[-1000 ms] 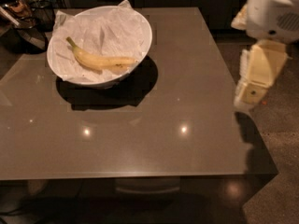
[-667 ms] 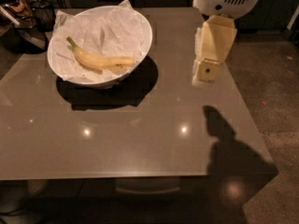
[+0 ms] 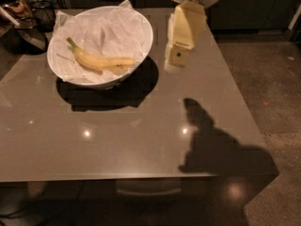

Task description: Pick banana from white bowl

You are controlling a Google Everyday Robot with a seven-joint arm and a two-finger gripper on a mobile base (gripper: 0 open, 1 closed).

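The yellow banana [image 3: 101, 60] lies on its side on crinkled white paper inside the large white bowl [image 3: 143, 25], stem toward the back left. The bowl stands at the back left of the grey table [image 3: 141, 135]. My gripper [image 3: 174, 60] hangs from the top of the view above the table, just right of the bowl's rim and apart from it, pointing down. It holds nothing. Its shadow falls on the table's front right.
Dark metal objects [image 3: 23, 18] stand off the table's back left corner. The table's right edge [image 3: 244, 107] borders a speckled floor [image 3: 277, 79]. Dark cabinets run along the back.
My gripper has moved left from beyond the table's right edge to just beside the bowl. The banana and bowl have not moved.
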